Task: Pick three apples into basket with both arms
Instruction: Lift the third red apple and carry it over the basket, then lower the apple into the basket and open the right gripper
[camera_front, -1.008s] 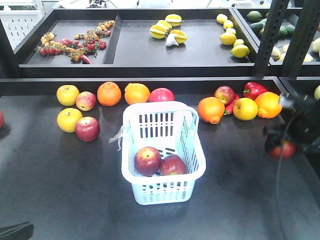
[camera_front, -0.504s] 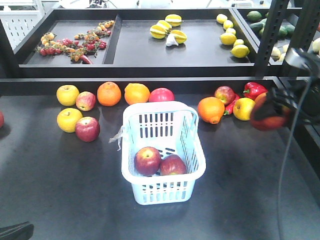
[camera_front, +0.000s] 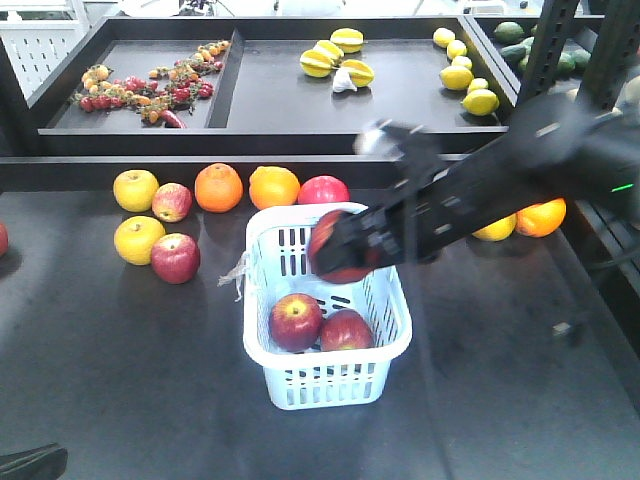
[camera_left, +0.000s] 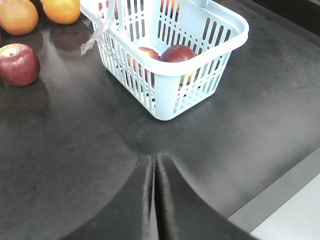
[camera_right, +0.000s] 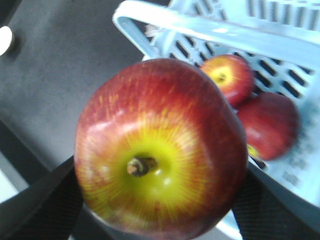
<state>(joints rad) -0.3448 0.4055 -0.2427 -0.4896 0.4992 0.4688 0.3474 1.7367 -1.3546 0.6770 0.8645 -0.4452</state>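
Observation:
The pale blue basket (camera_front: 258, 345) stands mid-table with two dark red apples (camera_front: 295, 321) (camera_front: 347, 330) inside. My right gripper (camera_front: 338, 250) is shut on a third apple (camera_front: 330, 245) and holds it above the basket's far half. In the right wrist view this apple (camera_right: 160, 150) fills the frame, stem towards the camera, gripped between both fingers (camera_right: 45, 202), with the basket rim (camera_right: 200, 25) and the two apples (camera_right: 230, 75) (camera_right: 270, 125) below. My left gripper (camera_left: 152, 159) is shut on nothing, low over the table's front left corner.
More red apples (camera_front: 175, 258) (camera_front: 172, 202) (camera_front: 323, 190), oranges (camera_front: 218, 187) (camera_front: 273, 186) and yellow fruits (camera_front: 135, 189) (camera_front: 138, 238) lie left of and behind the basket. An orange (camera_front: 543, 217) sits at the right. A raised shelf (camera_front: 300, 110) with fruit runs along the back.
My right arm has swung from the table's right edge leftwards with the apple, which now hangs over the basket. The left gripper and the two apples in the basket have not moved.

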